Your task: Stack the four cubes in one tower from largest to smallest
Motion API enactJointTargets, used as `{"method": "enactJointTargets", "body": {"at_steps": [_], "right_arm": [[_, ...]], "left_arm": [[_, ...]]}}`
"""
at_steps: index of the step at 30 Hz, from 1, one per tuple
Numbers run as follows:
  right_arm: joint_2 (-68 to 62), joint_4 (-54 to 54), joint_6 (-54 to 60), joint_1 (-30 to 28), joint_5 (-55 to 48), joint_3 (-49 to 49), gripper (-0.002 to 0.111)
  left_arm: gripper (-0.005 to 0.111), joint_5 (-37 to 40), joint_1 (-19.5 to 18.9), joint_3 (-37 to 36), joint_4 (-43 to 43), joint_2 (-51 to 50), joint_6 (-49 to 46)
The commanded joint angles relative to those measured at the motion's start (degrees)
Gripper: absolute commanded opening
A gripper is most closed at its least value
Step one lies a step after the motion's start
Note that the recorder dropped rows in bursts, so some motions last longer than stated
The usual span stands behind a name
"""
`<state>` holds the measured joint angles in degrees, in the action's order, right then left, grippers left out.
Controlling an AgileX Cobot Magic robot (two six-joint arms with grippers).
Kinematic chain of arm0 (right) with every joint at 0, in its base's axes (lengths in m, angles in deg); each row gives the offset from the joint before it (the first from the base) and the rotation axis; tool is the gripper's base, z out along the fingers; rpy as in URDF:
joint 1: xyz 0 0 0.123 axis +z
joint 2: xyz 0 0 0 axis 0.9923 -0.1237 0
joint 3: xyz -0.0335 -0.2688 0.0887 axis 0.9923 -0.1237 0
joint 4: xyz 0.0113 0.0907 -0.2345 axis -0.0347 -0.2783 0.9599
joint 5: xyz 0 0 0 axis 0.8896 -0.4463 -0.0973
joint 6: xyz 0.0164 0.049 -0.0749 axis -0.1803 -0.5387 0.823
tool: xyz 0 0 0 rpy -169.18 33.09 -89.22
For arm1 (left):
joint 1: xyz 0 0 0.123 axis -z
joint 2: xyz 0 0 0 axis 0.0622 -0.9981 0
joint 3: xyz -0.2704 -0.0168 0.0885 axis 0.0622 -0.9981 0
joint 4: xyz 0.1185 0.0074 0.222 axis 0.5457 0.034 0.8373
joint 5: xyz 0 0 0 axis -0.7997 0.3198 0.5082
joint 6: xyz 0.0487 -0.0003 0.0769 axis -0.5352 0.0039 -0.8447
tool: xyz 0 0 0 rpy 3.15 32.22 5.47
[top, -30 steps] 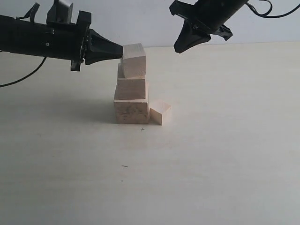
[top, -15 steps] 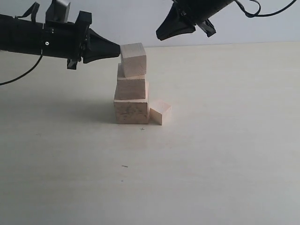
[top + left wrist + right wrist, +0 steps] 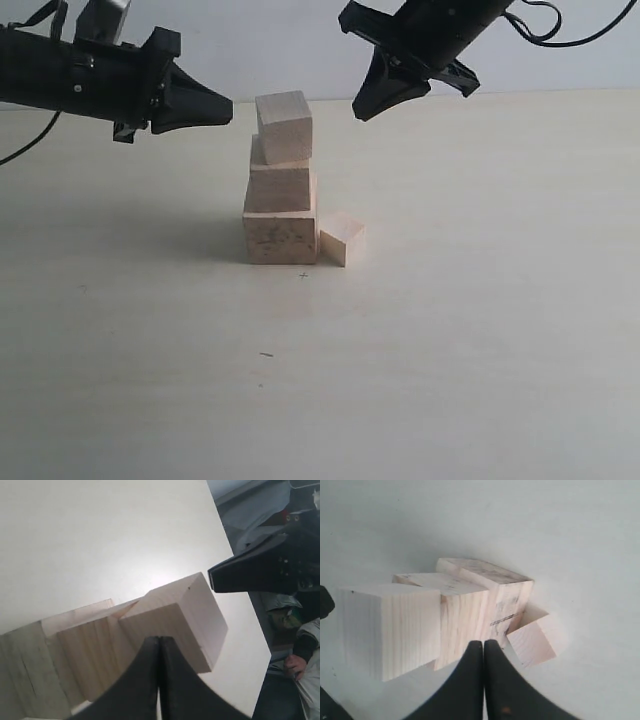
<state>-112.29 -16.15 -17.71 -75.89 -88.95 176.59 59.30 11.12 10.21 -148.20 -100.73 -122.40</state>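
Three pale wooden cubes stand in a column: the largest (image 3: 280,236) on the table, a middle one (image 3: 279,186) on it, and a third (image 3: 284,127) on top, turned askew and overhanging. The smallest cube (image 3: 342,240) sits on the table against the largest's right side. My left gripper (image 3: 228,104) is shut and empty, its tip a short gap left of the top cube (image 3: 172,625). My right gripper (image 3: 362,108) is shut and empty, hanging above and right of the column, pointing down. The right wrist view shows the column (image 3: 465,615) and the smallest cube (image 3: 535,640).
The pale tabletop (image 3: 450,330) spreads wide around the column, with a small dark mark (image 3: 266,354) in front. A light wall runs behind the table's far edge. Cables trail from both arms at the top corners.
My left gripper has drawn back left from the top cube, leaving a gap. My right gripper swung left above the column, then back right and slightly down. The top cube has turned slightly; the other cubes have not moved.
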Motion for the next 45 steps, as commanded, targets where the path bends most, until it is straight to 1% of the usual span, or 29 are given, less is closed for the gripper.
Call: {"method": "enactJointTargets", "body": {"at_steps": [1,5,20,28,34,42,45], "right_arm": [[0.54,-0.49,0.76,1.71,0.09,0.16,0.0],[0.34,-0.59,1.97,3.73,0.09,0.16,0.0],[0.34,-2.51,2.08,6.96,0.09,0.16,0.0],[0.34,-1.97,1.56,6.99,0.09,0.16,0.0],[0.34,-1.97,1.67,6.99,0.09,0.16,0.0],[0.34,-2.08,1.67,6.99,0.09,0.16,0.0],[0.34,-2.19,1.79,6.99,0.09,0.16,0.0]], "left_arm": [[0.0,-0.71,0.89,0.25,-0.4,0.36,-0.19],[0.0,-2.15,2.21,0.25,-0.55,0.36,-0.44],[0.0,-2.52,2.23,0.25,-1.83,0.36,-1.13],[0.0,-1.16,2.23,0.25,-1.72,0.36,-1.02],[0.0,-0.18,2.23,0.25,1.98,0.36,-0.1],[0.0,0.46,2.23,0.25,2.23,0.36,0.33],[0.0,0.45,3.13,0.25,2.32,0.36,0.33]]}}
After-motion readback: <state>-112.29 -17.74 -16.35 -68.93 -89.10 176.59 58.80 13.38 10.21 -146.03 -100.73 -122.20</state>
